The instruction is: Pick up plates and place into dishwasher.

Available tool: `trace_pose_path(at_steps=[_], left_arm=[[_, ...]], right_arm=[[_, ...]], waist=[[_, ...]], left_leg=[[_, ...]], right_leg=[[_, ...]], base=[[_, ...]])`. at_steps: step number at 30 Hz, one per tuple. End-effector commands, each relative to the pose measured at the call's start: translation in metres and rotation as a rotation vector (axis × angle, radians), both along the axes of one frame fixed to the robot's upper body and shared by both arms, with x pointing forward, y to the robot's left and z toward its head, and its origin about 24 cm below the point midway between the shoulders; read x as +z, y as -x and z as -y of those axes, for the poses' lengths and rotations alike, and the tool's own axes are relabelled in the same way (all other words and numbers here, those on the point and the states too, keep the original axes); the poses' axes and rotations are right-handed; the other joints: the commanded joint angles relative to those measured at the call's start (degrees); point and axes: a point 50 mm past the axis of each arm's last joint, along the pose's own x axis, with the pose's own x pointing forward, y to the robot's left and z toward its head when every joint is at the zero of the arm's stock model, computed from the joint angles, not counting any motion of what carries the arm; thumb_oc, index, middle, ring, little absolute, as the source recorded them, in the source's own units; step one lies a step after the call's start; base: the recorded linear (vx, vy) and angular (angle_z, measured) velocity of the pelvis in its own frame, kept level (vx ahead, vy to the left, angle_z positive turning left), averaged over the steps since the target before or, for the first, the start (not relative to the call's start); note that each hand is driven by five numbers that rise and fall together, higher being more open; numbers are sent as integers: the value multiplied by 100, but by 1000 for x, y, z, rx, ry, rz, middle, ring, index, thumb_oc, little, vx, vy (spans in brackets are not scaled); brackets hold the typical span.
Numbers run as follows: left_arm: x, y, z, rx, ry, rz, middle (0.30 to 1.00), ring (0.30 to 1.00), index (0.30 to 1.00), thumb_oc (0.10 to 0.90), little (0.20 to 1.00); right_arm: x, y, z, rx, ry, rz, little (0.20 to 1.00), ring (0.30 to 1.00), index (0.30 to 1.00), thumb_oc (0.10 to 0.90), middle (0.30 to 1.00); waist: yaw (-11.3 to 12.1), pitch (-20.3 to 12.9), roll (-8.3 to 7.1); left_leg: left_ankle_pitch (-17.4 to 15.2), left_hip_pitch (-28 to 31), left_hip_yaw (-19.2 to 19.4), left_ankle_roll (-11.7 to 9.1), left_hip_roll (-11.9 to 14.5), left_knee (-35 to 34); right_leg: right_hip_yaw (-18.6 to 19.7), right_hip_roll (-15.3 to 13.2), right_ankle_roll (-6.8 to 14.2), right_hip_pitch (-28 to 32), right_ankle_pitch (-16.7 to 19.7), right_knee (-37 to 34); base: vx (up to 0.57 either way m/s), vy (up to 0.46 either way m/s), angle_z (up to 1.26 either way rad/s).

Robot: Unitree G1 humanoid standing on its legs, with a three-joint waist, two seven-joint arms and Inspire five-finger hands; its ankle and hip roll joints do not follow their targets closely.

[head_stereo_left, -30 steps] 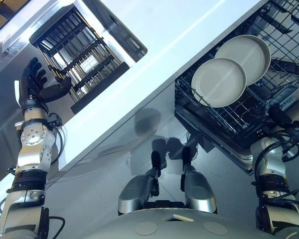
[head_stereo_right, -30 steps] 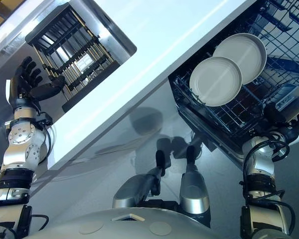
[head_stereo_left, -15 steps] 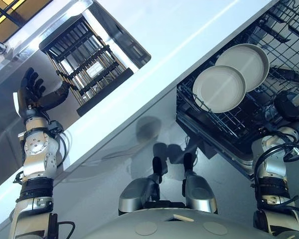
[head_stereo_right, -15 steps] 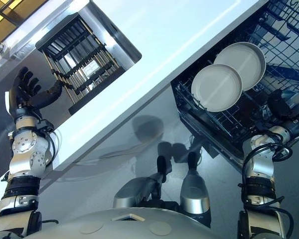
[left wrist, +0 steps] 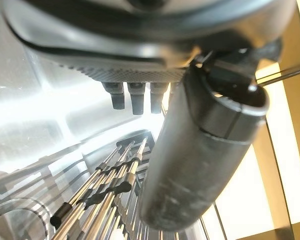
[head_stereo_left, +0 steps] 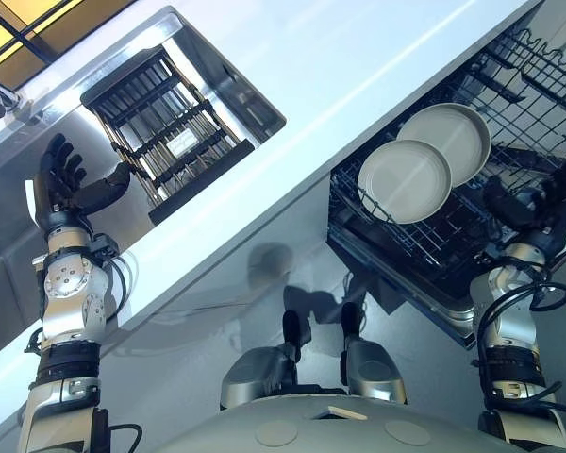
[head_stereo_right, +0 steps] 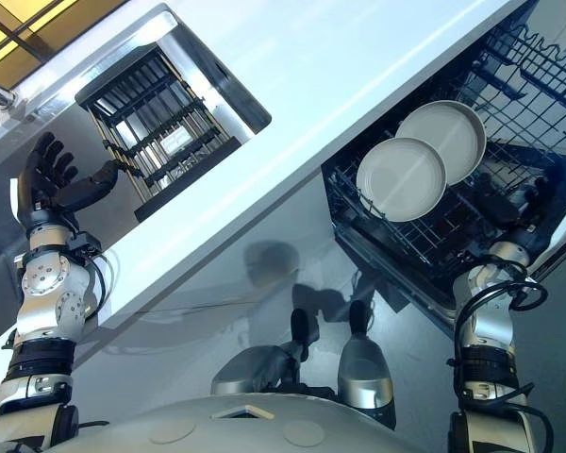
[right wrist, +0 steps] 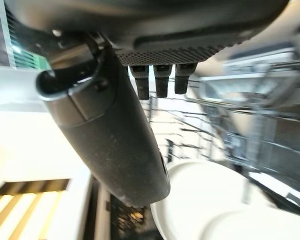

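White countertop (head_stereo_left: 292, 66) with steel sink (head_stereo_left: 222, 71) — glossy grey floor (head_stereo_left: 217, 311) below.

Two plates (head_stereo_left: 424, 160) crowding dishwasher rack (head_stereo_left: 528, 104) front, open tines behind, counter (head_stereo_left: 340, 75) alongside

Brightly lit from above. Strong white glare along the table (head_stereo_left: 292, 104), washing out its surface. Warm yellow glow beyond the sink rack (head_stereo_left: 170, 132), in the far corner. Soft reflections on the glossy floor (head_stereo_left: 217, 311) below the table edge. Blown-out highlights on the steel sink wall (left wrist: 35, 130) near the left hand (left wrist: 200, 150). Plates (right wrist: 205, 205) smeared and unfocused beyond the right hand (right wrist: 110, 130), itself blurred by closeness.
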Motion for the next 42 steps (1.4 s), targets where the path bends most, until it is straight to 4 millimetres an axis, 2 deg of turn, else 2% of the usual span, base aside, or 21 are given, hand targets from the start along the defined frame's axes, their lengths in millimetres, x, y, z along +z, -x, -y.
trace_pose_path(at_steps=[1, 5, 8, 14, 19, 23, 25, 28, 31, 33, 36, 38, 39, 40, 42], left_arm=[[17, 14, -20, 58, -110, 64, 900, 900, 900, 800, 900], [21, 11, -20, 44, -121, 62, 900, 900, 900, 800, 900], [26, 6, -17, 25, -132, 58, 900, 900, 900, 800, 900], [23, 3, -11, 5, -133, 49, 900, 900, 900, 800, 900], [18, 5, -11, 8, -119, 40, 900, 900, 900, 800, 900], [12, 9, -10, 11, -104, 35, 900, 900, 900, 800, 900], [8, 10, -8, 8, -102, 33, 900, 900, 900, 800, 900], [5, 11, -4, 11, -87, 31, 900, 900, 900, 800, 900], [6, 13, -6, 11, -80, 29, 900, 900, 900, 800, 900], [5, 14, -8, 3, -87, 28, 900, 900, 900, 800, 900], [8, 10, -11, -20, -94, 24, 900, 900, 900, 800, 900], [11, 4, -10, -43, -96, 18, 900, 900, 900, 800, 900], [14, -1, -10, -59, -97, 13, 900, 900, 900, 800, 900], [16, -4, -10, -72, -99, 9, 900, 900, 900, 800, 900], [23, -11, -9, -95, -108, 7, 900, 900, 900, 800, 900]], right_arm=[[2, 1, 5, 62, -17, -3, 900, 900, 900, 800, 900], [-27, 5, 6, 46, -207, -91, 900, 900, 900, 800, 900], [-35, 8, 10, -39, -284, -96, 900, 900, 900, 800, 900], [-32, 6, 7, -123, -268, -44, 900, 900, 900, 800, 900], [-30, 4, 2, -91, -232, -34, 900, 900, 900, 800, 900], [-7, 5, 0, -182, -170, 138, 900, 900, 900, 800, 900], [-7, 6, -5, -171, -185, 165, 900, 900, 900, 800, 900], [-18, -2, -24, 47, -274, 150, 900, 900, 900, 800, 900], [-31, -13, -54, 483, -397, 75, 900, 900, 900, 800, 900], [-33, -17, -72, 756, -572, 121, 900, 900, 900, 800, 900], [-31, -20, -85, 1029, -816, 222, 900, 900, 900, 800, 900], [-22, -27, -89, 1167, -927, 299, 900, 900, 900, 800, 900], [-11, -35, -95, 1274, -985, 347, 900, 900, 900, 800, 900], [-1, -42, -100, 1343, -990, 374, 900, 900, 900, 800, 900], [32, -61, -118, 1495, -936, 450, 900, 900, 900, 800, 900]], waist=[[156, -576, -111], [189, -547, -132], [228, -525, -133], [265, -514, -82], [270, -505, -13], [240, -488, 49], [235, -487, 66], [228, -482, 107], [245, -472, 103], [274, -454, 66], [365, -458, 8], [452, -452, -4], [526, -455, -11], [588, -453, -15], [719, -412, -33]], left_leg=[[-624, -108, 64, 102, -307, 230], [-604, -123, 73, 83, -290, 224], [-587, -121, 42, 86, -280, 226], [-578, -112, -30, 96, -283, 251], [-576, -106, -70, 104, -314, 255], [-578, -137, -96, 120, -322, 264], [-578, -152, -94, 122, -322, 268], [-574, -157, -86, 134, -335, 253], [-574, -178, -54, 122, -359, 296], [-571, -214, -37, 106, -361, 343], [-560, -228, -50, 91, -355, 384], [-569, -230, -90, 81, -346, 451], [-580, -240, -116, 82, -345, 504], [-585, -254, -139, 78, -343, 546], [-594, -314, -174, 77, -339, 628]], right_leg=[[58, 21, 220, -435, -1250, 1269], [34, 14, 228, -434, -1220, 1245], [15, 15, 225, -421, -1212, 1258], [19, -6, 226, -414, -1219, 1316], [44, -36, 227, -417, -1202, 1301], [112, -57, 236, -458, -1195, 1295], [127, -64, 249, -479, -1192, 1307], [128, -85, 256, -510, -1184, 1305], [46, -129, 251, -521, -1170, 1290], [-12, -163, 263, -526, -1150, 1280], [-114, -217, 294, -488, -1121, 1265], [-176, -260, 307, -449, -1103, 1261], [-230, -298, 316, -412, -1090, 1250], [-265, -321, 319, -397, -1076, 1245], [-354, -372, 323, -388, -1032, 1222]], base=[[0, 0, 0], [3, -6, 2], [2, -7, 1], [8, 1, 5], [9, 34, 7], [-2, 33, 1], [0, 17, 0], [3, 45, 0], [12, 44, -5], [16, 16, -7], [60, -3, -6], [107, -1, -1], [117, -5, 1], [113, -6, -1], [48, -15, -5]])
